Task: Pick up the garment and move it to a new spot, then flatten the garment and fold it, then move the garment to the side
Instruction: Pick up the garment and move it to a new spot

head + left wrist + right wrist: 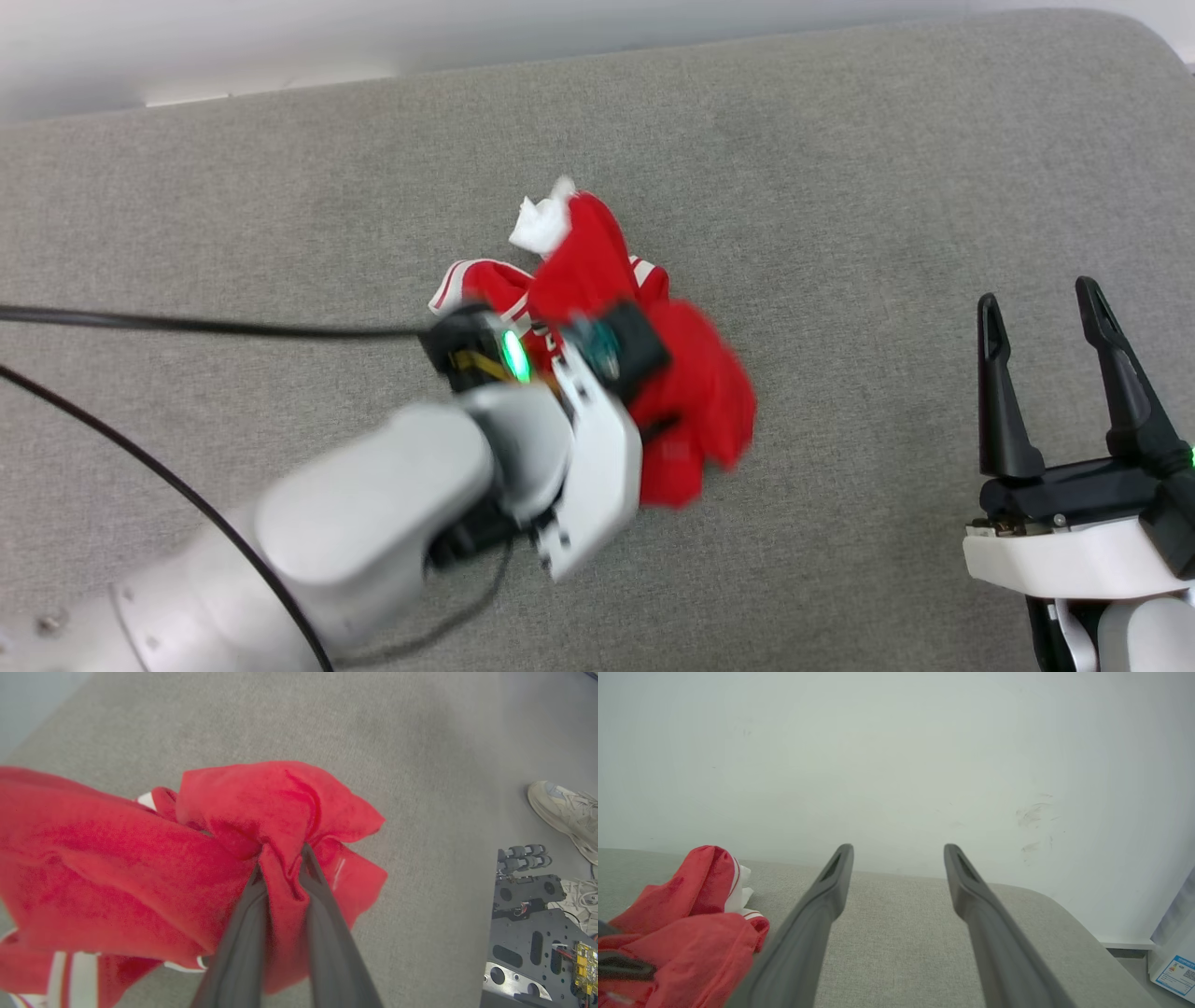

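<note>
- Head view: a crumpled red jersey-style garment point(597, 271) with a small white patch and red-and-white striped trim sits bunched near the middle of a wide grey woven-fabric cushion surface point(840, 168).
- The pale left forearm point(392, 495) reaches in from the lower left and ends directly over the bunch. Its wrist housing, which shows a green light, covers the fingers.
- The lower right part of the red cloth is blurred.
- A thin black cable point(187, 324) runs from the left edge to the wrist.
- The right gripper point(1038, 294) stands at the lower right, well apart from the garment. Its two long dark fingers are spread with bare cushion between them.
- Left wrist view: the left gripper point(282, 856) is clamped on a fold of the red cloth. The cloth is pinched between the two dark fingers point(243, 938) and puffs out above and to the left of the tips.
- White striped trim shows at the lower left.
- It cannot be determined whether the bunch touches the grey surface behind it.
- At the right edge are a dark perforated metal plate point(528, 933) and two pale lace-up shoes point(560, 807).
- Right wrist view: the right gripper's fingers stand wide apart and hold nothing. They point toward a plain white wall point(896, 742) beyond the cushion edge.
- The red garment lies at the lower left, beside the left-hand finger.
- A white box with a blue label point(1174, 975) is at the lower right corner.
</note>
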You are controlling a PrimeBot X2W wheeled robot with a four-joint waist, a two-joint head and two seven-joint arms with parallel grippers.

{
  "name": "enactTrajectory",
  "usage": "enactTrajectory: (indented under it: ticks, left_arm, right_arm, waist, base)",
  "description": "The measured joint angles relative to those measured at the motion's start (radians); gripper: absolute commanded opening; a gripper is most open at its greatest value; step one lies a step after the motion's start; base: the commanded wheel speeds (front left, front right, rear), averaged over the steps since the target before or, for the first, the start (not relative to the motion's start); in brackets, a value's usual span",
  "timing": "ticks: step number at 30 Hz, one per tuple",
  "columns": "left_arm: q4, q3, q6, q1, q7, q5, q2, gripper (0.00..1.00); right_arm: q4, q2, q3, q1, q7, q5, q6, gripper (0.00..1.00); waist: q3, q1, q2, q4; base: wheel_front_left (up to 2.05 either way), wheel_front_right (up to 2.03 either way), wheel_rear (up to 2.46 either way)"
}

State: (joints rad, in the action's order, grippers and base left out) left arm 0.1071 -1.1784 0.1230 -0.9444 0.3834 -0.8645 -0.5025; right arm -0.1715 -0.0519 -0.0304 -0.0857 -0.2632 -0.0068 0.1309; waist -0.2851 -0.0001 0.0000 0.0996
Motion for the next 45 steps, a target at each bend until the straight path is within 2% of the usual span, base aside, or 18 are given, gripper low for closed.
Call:
enactTrajectory:
  ticks: [5,11,15,16,17,20,24,28,33,38,40,43,45]
  left_arm:
    - [0.056,-0.077,0.002,0.122,-0.009,0.021,0.057,0.0]
    - [0.077,-0.097,0.005,0.224,0.011,0.054,0.123,0.0]
    - [0.086,-0.101,0.005,0.237,-0.012,0.088,0.143,0.0]
    - [0.092,-0.101,0.005,0.237,-0.036,0.1,0.146,0.29]
    - [0.099,-0.101,0.006,0.234,-0.061,0.109,0.151,1.0]
    - [0.105,-0.076,-0.001,0.22,-0.143,0.13,0.161,1.0]
    - [0.084,-0.008,-0.065,0.216,-0.277,0.159,0.161,1.0]
    - [0.063,0.065,-0.158,0.228,-0.419,0.201,0.138,1.0]
    - [0.072,0.176,-0.313,0.278,-0.597,0.246,0.093,1.0]
    - [0.055,0.318,-0.442,0.372,-0.643,0.256,0.062,1.0]
    - [0.014,0.406,-0.486,0.422,-0.644,0.28,0.058,1.0]
    - [-0.05,0.535,-0.53,0.512,-0.646,0.347,0.059,1.0]
    - [-0.08,0.618,-0.542,0.592,-0.646,0.379,0.074,1.0]
  right_arm:
    - [0.011,0.0,-0.004,-0.002,0.0,0.0,0.0,1.0]
    - [0.021,0.0,-0.004,-0.001,0.0,-0.002,0.0,1.0]
    - [0.028,0.0,-0.005,0.0,0.0,-0.003,0.0,1.0]
    - [0.03,0.0,-0.006,0.003,0.0,-0.004,0.0,1.0]
    - [0.033,0.0,-0.008,0.005,0.0,-0.006,0.0,1.0]
    - [0.042,0.0,-0.01,0.015,0.0,-0.016,0.0,1.0]
    - [0.05,0.0,-0.013,0.04,0.0,-0.023,0.0,1.0]
    - [0.054,0.0,-0.014,0.056,0.0,-0.029,0.0,1.0]
    - [0.062,0.0,-0.01,0.076,0.0,-0.031,0.0,1.0]
    - [0.069,0.001,-0.009,0.089,0.0,-0.031,0.0,1.0]
    - [0.072,0.001,-0.01,0.091,0.0,-0.03,0.0,1.0]
    - [0.079,0.001,-0.009,0.095,0.0,-0.019,0.0,1.0]
    - [0.085,0.001,-0.005,0.1,0.0,-0.009,0.0,1.0]
  waist:
    - [-0.007,0.0,0.0,-0.004]
    - [-0.005,0.0,0.0,-0.014]
    - [0.0,0.0,0.0,-0.022]
    - [0.004,0.0001,0.0,-0.024]
    - [0.009,0.0,0.0,-0.026]
    - [0.031,0.0,0.0,-0.033]
    - [0.067,0.0,0.0,-0.041]
    - [0.102,0.0,0.0,-0.054]
    - [0.134,0.0001,0.0,-0.073]
    - [0.152,0.0001,0.0,-0.09]
    - [0.157,0.0001,0.0,-0.095]
    - [0.163,0.0,0.0,-0.101]
    - [0.166,0.0001,0.0,-0.103]
  base:
    - [0.0,0.0,0.0]
    - [0.0,0.0,0.0]
    - [0.0,0.0,0.0]
    - [0.0,0.0,0.0]
    - [0.0,0.0,0.0]
    - [0.0,0.0,0.0]
    - [0.0,0.0,0.0]
    - [0.0,0.0,0.0]
    - [0.0,0.0,0.0]
    - [0.0,0.0,0.0]
    - [0.0,0.0,0.0]
    - [0.0,0.0,0.0]
    - [0.0,0.0,0.0]
